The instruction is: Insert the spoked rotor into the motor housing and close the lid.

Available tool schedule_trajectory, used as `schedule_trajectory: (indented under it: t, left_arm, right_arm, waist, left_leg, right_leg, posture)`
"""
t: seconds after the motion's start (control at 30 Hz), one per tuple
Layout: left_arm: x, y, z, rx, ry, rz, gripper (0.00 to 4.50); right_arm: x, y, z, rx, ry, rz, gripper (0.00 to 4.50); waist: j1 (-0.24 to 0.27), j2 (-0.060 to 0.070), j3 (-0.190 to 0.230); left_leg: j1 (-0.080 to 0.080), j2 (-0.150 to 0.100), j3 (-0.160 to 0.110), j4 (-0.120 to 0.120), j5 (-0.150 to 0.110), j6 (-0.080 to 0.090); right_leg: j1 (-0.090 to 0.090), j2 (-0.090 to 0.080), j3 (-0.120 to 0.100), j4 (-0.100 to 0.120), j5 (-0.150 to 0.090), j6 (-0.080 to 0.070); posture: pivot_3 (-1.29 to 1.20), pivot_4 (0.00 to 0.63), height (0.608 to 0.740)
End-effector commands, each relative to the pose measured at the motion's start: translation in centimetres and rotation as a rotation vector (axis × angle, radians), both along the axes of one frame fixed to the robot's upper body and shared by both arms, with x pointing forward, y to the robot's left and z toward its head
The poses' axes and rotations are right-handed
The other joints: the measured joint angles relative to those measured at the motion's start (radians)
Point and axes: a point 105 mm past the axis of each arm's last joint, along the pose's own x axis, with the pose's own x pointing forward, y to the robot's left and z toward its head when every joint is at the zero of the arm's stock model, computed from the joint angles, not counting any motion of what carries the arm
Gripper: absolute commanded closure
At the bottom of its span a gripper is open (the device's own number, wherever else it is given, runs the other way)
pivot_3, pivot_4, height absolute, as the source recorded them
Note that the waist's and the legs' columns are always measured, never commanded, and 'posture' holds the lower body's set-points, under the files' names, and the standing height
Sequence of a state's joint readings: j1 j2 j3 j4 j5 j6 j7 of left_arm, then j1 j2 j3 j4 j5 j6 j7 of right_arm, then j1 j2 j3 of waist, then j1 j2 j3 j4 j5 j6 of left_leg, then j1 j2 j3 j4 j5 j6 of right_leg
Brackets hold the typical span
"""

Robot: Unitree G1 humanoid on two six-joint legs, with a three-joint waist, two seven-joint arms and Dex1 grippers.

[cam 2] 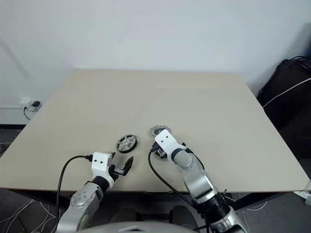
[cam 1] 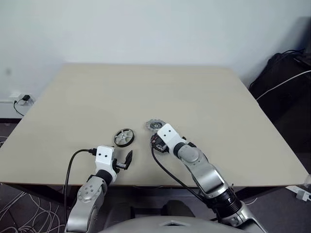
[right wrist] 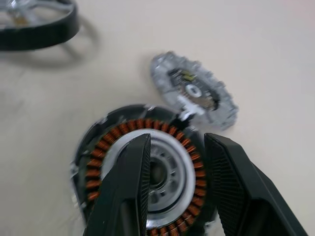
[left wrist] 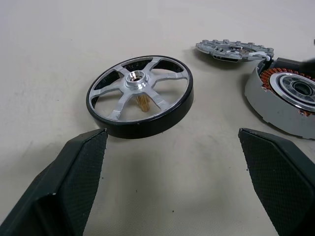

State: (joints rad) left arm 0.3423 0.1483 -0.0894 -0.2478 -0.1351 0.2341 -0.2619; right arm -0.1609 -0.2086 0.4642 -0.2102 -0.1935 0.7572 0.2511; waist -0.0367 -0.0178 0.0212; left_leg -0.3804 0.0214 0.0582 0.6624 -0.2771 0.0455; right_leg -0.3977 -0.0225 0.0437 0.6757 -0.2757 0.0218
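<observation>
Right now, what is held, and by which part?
Right end effector holds nothing yet, its fingers part open over the motor housing; the left end effector holds nothing.

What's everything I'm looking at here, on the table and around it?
table: one, beige, against a pale wall
spoked rotor: one, dark rim with silver spokes, lying tilted near the front edge
lid: one, grey with notched edge, just behind the motor housing
motor housing: one, silver with copper windings, under the right gripper
cables: white, on the floor
left gripper: black fingers, open, before the rotor
right gripper: black fingers, over the housing
</observation>
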Motion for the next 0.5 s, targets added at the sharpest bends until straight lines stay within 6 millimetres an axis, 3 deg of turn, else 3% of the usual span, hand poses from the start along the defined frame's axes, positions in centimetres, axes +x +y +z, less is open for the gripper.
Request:
schedule_trajectory:
  t: [0.03,0.5]
  left_arm:
    - [0.4,-0.4,1.4,-0.009,-0.061,-0.008,0.0]
    - [0.4,-0.3,1.4,-0.006,-0.062,-0.005,0.0]
  right_arm:
    - [0.3,-0.1,0.4,-0.003,-0.019,-0.003,2.65]
    - [0.4,-1.6,-1.1,-0.054,0.014,-0.03,2.65]
  waist:
    - [0.0,0.0,0.0]
    - [0.0,0.0,0.0]
  left_leg:
    - [0.0,0.0,0.0,0.0,0.0,0.0]
    - [0.0,0.0,0.0,0.0,0.0,0.0]
  right_leg:
    - [0.0,0.0,0.0,0.0,0.0,0.0]
    - [0.0,0.0,0.0,0.0,0.0,0.0]
  posture:
    - [0.0,0.0,0.74]
    - [0.0,0.0,0.74]
